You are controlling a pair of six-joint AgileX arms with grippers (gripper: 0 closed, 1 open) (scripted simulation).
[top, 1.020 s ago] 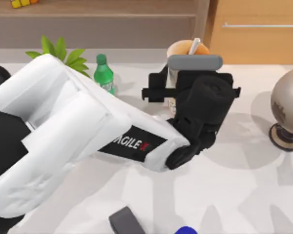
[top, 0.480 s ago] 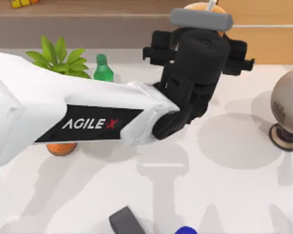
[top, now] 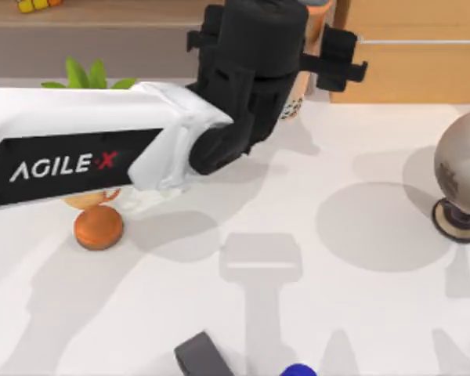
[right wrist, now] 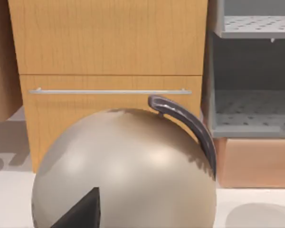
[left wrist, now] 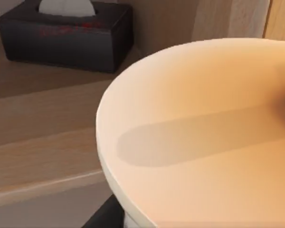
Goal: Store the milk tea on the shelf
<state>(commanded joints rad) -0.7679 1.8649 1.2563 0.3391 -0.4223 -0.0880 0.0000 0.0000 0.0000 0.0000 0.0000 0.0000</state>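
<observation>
Near edge of bench (top: 360,313): small dark grey block (top: 202,356). Mid-left: orange trophy cup (top: 99,227). Far back: left end effector (top: 298,47) pinching the milk tea (top: 292,102), held up at the shelf (top: 125,14); shelf has black tissue box (left wrist: 64,35). Right end effector's state: can't tell.

Left arm (top: 78,157): white, smooth-shelled link, boxy with rounded edges. A black panel runs along its side, lettered "AGILE X" in white, the X in red. Toward the hand the shell ends in a rounded white collar. Beyond it a matte black wrist block (top: 251,70), bulky and cylindrical, with black brackets projecting from both sides. No cables or screws discernible.
</observation>
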